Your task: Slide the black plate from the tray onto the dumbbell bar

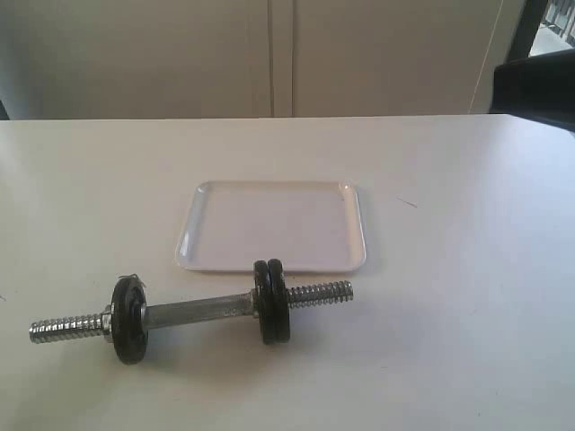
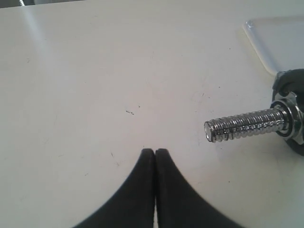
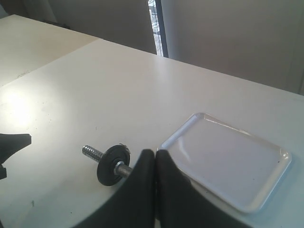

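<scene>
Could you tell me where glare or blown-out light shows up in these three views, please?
Exterior view: soft, even daylight, with a glint along the left rim of the tray. Left wrist view: sharp bright highlights on the threaded end of the bar. Right wrist view: a glare patch on the table, and the window strip is blown out.

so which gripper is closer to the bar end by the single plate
Left. The left gripper, jaws shut, sits low beside that bar end, not touching. The right gripper hangs higher, viewing it from farther off.
</scene>
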You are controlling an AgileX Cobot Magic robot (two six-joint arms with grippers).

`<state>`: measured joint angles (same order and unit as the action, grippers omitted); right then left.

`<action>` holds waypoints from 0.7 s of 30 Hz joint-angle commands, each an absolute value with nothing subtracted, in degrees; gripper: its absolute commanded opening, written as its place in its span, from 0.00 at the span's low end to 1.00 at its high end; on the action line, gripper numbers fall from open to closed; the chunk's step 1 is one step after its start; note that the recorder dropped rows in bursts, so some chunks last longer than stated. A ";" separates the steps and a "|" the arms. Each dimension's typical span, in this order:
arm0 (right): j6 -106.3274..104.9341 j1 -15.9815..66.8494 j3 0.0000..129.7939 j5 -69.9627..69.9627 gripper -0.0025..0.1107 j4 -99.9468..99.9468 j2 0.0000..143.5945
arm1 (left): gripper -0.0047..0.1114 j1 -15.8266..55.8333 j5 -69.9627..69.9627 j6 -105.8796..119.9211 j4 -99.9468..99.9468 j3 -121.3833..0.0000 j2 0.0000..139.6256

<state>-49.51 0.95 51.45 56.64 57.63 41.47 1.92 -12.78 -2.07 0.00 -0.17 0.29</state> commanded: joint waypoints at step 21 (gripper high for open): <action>-49.24 0.60 51.21 56.50 0.02 57.97 41.14 | 0.04 2.93 -12.07 -2.89 -0.96 0.00 0.00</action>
